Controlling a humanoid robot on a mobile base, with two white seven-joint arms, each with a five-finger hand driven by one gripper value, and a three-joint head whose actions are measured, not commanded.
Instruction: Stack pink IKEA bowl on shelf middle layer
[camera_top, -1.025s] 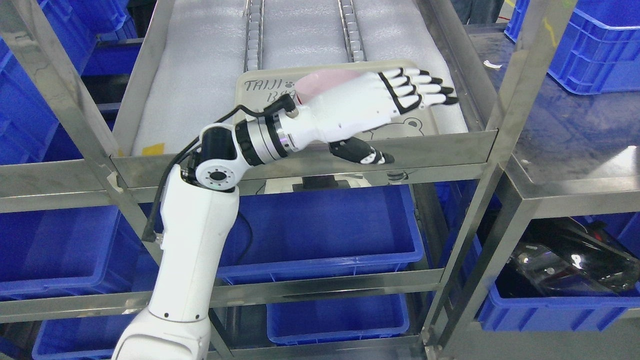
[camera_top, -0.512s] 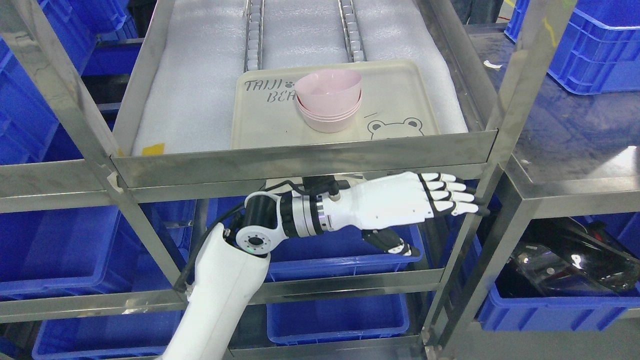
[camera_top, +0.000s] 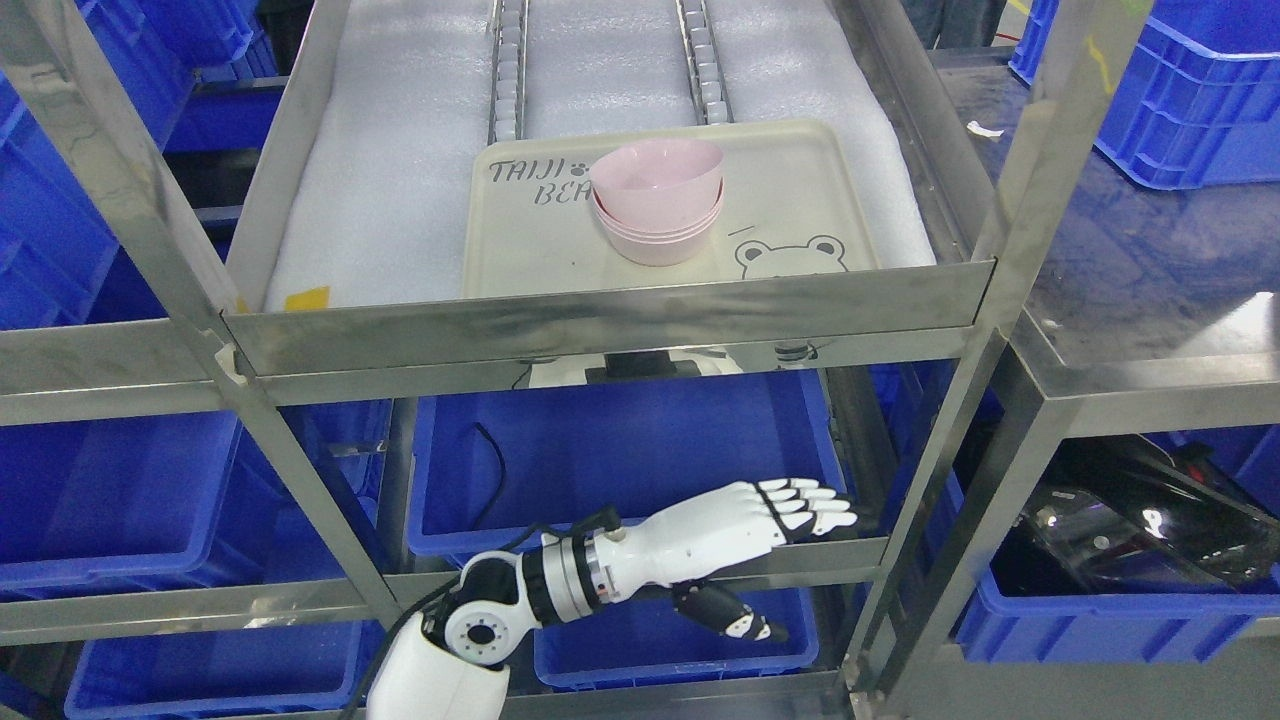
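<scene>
A stack of pink bowls (camera_top: 658, 203) stands upright on a cream tray (camera_top: 800, 190) printed with a bear, on the steel shelf (camera_top: 600, 325) lined with white foam. The top bowl sits slightly tilted in the ones below. My left hand (camera_top: 800, 530) is far below the shelf, low in the picture, in front of a blue bin (camera_top: 620, 460). Its fingers (camera_top: 815, 505) are stretched out flat and the thumb hangs beneath; it holds nothing. The right arm does not show.
Steel uprights (camera_top: 130, 200) and rails frame the shelf. Roller tracks (camera_top: 505, 70) run back along the foam. Blue bins fill the lower levels and both sides. A dark steel table (camera_top: 1150, 260) stands to the right, with black objects (camera_top: 1150, 520) in a bin under it.
My left hand has dropped from over the tray and bowls, past the shelf's front rail, down to the lower bins. The bowl stack stays on the tray, now uncovered.
</scene>
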